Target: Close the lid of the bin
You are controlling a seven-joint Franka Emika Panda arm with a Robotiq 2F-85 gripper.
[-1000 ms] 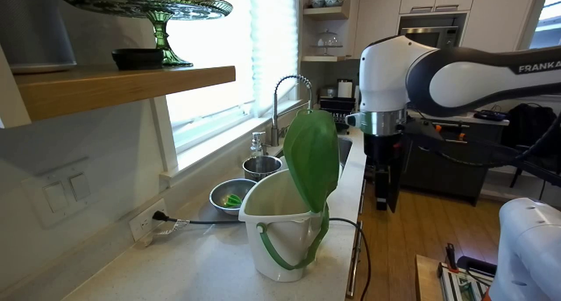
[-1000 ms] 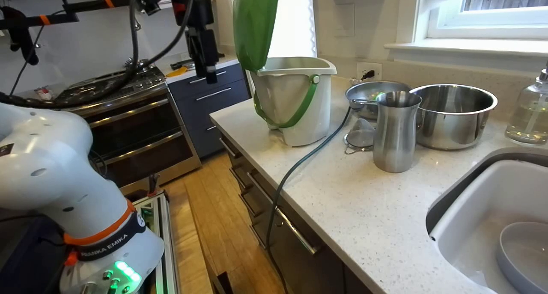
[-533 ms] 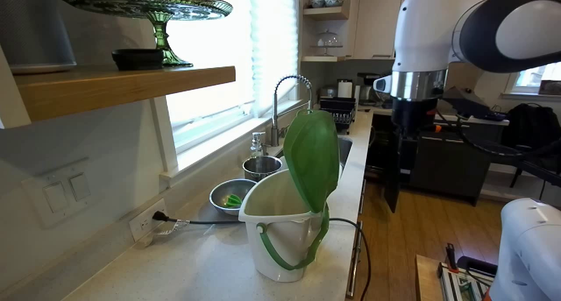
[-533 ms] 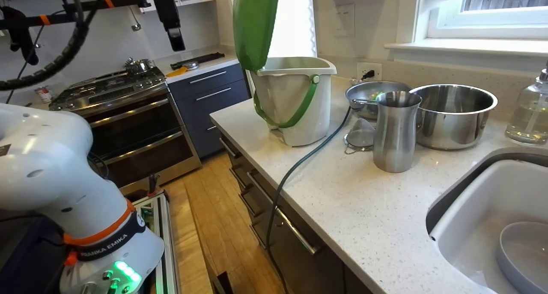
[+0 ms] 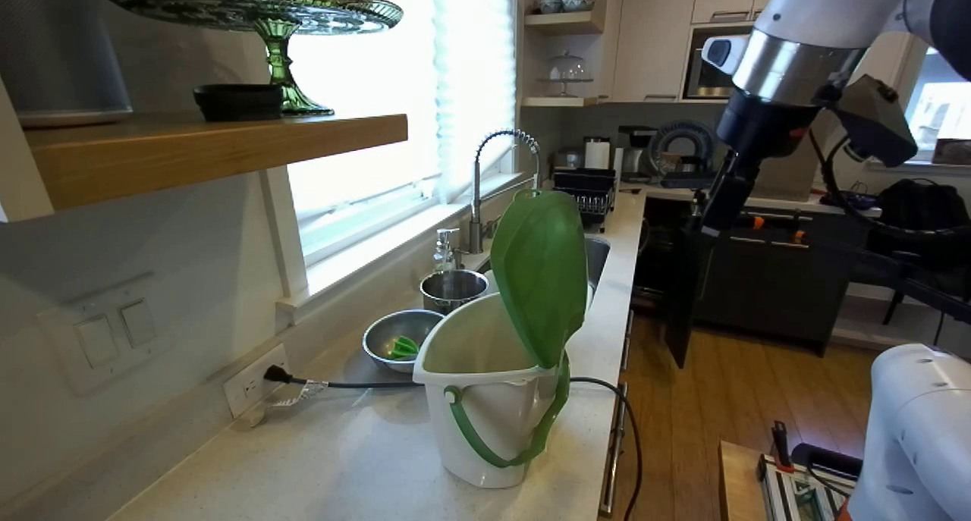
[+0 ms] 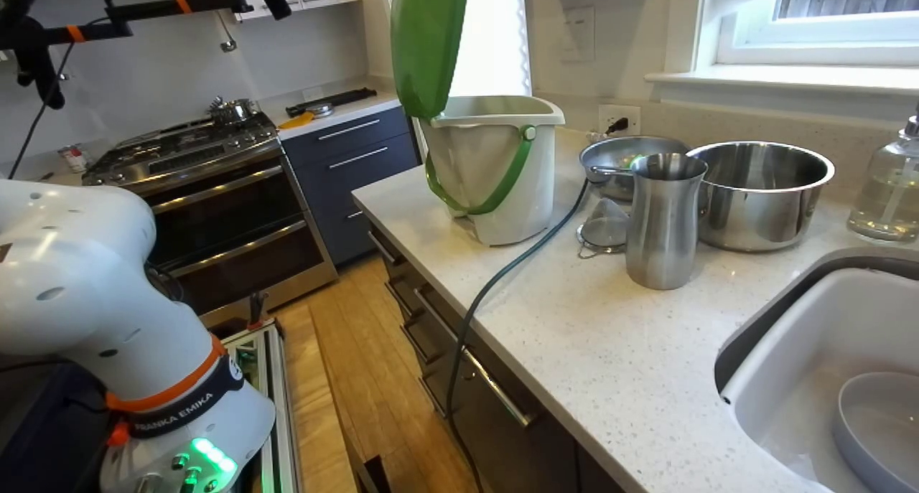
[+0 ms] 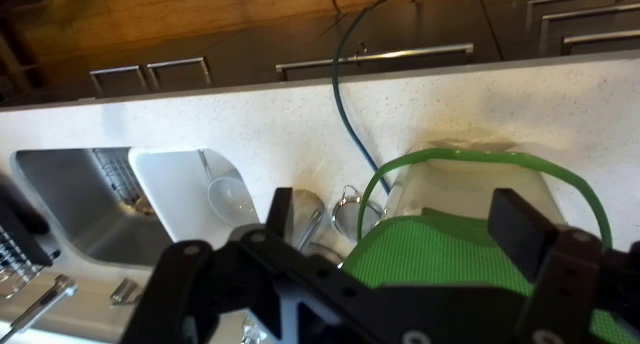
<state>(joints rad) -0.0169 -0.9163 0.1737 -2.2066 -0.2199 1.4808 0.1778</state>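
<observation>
The white bin (image 5: 474, 422) stands on the counter with its green handle (image 5: 485, 449) hanging down its front. Its green lid (image 5: 540, 274) stands upright, hinged open on the robot's side. In an exterior view the bin (image 6: 495, 170) and the raised lid (image 6: 428, 41) also show, the lid's top cut off. My gripper (image 5: 709, 229) is in the air on the robot's side, apart from the lid and tilted. Its fingertips just show at the top of an exterior view (image 6: 280, 8). In the wrist view my gripper (image 7: 397, 216) is open and empty, fingers wide apart, with the lid (image 7: 440, 251) beyond.
A steel bowl (image 5: 402, 339), steel pot (image 6: 761, 199), steel pitcher (image 6: 662, 227) and small strainer (image 6: 603, 231) stand near the bin. A cable (image 6: 488, 292) runs across the counter past the bin and over the edge. A sink (image 6: 804, 357) and wooden shelf (image 5: 227, 153) also show.
My gripper has moved up and away from the counter and has tilted, tips leaning toward the bin side. The lid and bin have not moved.
</observation>
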